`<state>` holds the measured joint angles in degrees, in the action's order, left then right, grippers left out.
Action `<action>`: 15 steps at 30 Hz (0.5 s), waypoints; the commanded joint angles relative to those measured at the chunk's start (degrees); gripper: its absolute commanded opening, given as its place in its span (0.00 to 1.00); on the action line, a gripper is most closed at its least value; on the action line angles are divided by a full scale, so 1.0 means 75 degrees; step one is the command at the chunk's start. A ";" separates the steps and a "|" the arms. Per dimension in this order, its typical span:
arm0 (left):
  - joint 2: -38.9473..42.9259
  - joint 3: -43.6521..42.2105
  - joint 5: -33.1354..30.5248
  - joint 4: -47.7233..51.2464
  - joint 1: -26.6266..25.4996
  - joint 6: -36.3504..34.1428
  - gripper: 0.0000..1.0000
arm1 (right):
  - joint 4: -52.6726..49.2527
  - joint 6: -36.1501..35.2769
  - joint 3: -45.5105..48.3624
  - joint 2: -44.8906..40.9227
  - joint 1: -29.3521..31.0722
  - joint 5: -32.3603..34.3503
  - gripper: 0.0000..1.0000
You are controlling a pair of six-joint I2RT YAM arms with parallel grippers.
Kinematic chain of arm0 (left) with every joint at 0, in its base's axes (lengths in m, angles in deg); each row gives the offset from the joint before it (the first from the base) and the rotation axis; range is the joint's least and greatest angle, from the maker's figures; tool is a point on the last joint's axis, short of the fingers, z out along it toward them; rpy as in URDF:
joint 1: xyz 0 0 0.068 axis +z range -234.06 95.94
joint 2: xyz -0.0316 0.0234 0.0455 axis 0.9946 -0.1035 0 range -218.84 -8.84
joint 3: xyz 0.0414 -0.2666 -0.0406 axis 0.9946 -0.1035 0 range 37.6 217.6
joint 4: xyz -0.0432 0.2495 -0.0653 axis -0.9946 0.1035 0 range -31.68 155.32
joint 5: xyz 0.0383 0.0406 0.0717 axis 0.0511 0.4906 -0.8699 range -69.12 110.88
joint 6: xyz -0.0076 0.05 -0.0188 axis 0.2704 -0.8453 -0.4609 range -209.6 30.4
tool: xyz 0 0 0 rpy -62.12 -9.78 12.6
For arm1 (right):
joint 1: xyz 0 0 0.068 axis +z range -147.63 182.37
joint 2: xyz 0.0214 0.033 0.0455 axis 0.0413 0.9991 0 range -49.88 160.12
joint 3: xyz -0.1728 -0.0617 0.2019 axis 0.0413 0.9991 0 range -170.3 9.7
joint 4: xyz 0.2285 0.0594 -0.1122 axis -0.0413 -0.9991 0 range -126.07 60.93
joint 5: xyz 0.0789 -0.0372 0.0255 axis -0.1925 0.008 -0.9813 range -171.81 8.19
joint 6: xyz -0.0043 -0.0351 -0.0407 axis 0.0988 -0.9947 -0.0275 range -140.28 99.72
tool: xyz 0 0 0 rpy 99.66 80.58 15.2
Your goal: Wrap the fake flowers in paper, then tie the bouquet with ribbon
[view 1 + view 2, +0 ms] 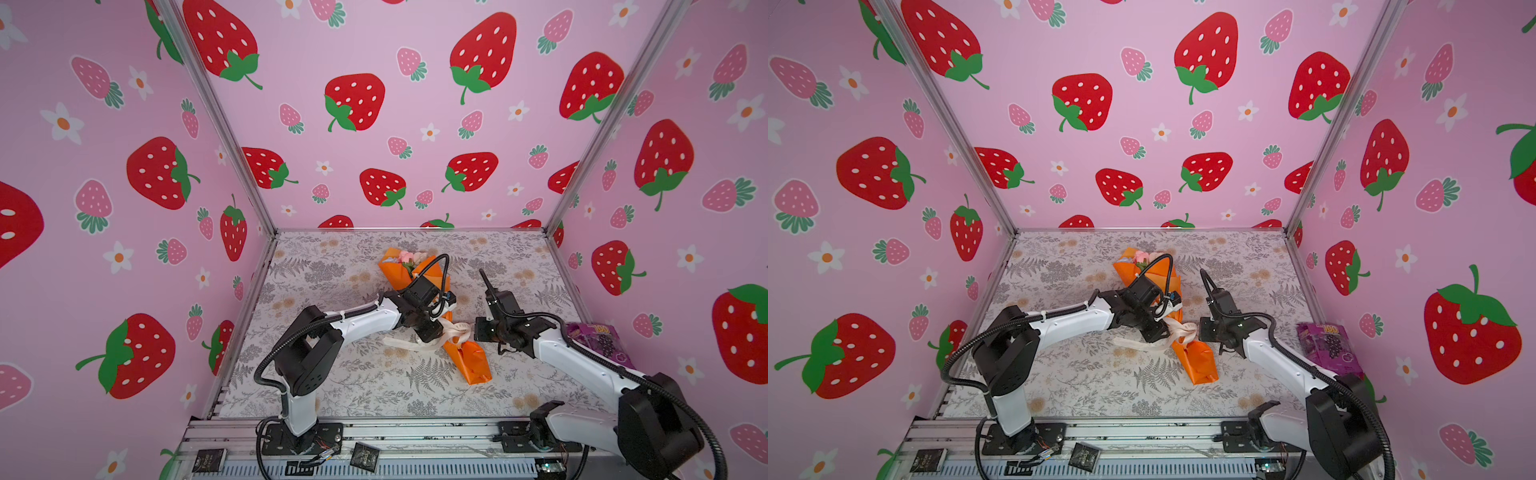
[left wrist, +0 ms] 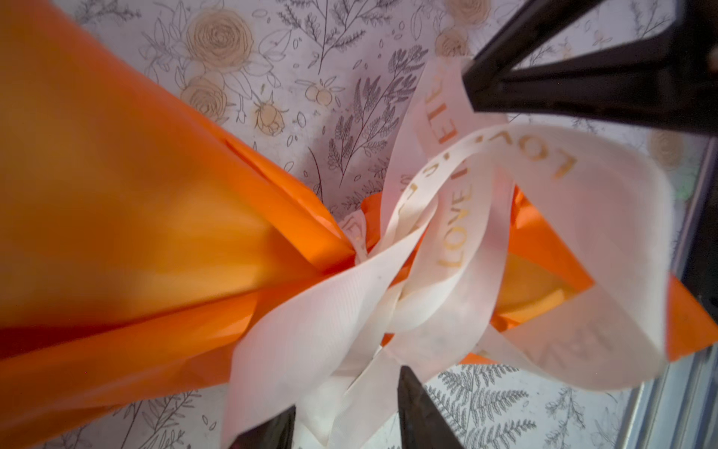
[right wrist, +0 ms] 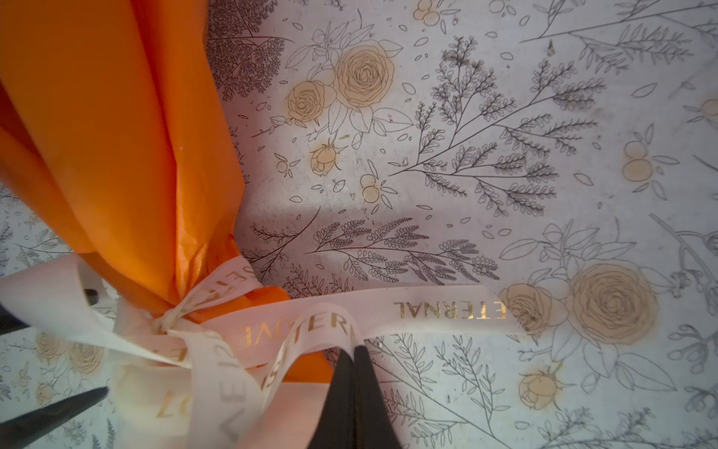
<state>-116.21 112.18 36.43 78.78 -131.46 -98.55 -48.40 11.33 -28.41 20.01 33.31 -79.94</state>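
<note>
The bouquet of fake flowers (image 1: 471, 361) (image 1: 1200, 365) lies slanted on the floral table in an orange paper cone, pink blooms (image 1: 409, 257) at the far end. A cream ribbon (image 1: 457, 330) (image 2: 458, 217) (image 3: 427, 307) with gold lettering is knotted round the cone's narrow waist. My left gripper (image 1: 430, 338) (image 2: 345, 420) hangs over the knot, open, with loose ribbon bands lying between its fingers. My right gripper (image 1: 471, 330) (image 3: 354, 350) is shut on a ribbon loop just right of the knot. One flat tail runs out across the table.
A purple packet (image 1: 598, 340) (image 1: 1327, 345) lies at the table's right edge behind the right arm. Pink strawberry walls close in three sides. An aluminium rail (image 1: 415, 432) with both arm bases runs along the front.
</note>
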 commanded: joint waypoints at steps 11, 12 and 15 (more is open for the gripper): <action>-0.0419 0.0444 -0.0063 0.0318 -0.0161 -0.0389 0.26 | -0.0324 -0.0080 -0.0239 -0.0111 -0.0035 0.0258 0.00; -0.0360 0.0438 -0.0037 0.0361 -0.0161 -0.0419 0.22 | -0.0414 -0.0056 -0.0261 -0.0126 -0.0035 0.0390 0.00; -0.0179 0.0441 0.0034 0.0514 -0.0151 -0.0471 0.15 | -0.0635 -0.0119 -0.0341 -0.0125 -0.0035 0.0590 0.00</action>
<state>-119.77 113.50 35.88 80.12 -132.33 -100.59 -50.31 11.27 -28.80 20.01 33.31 -78.15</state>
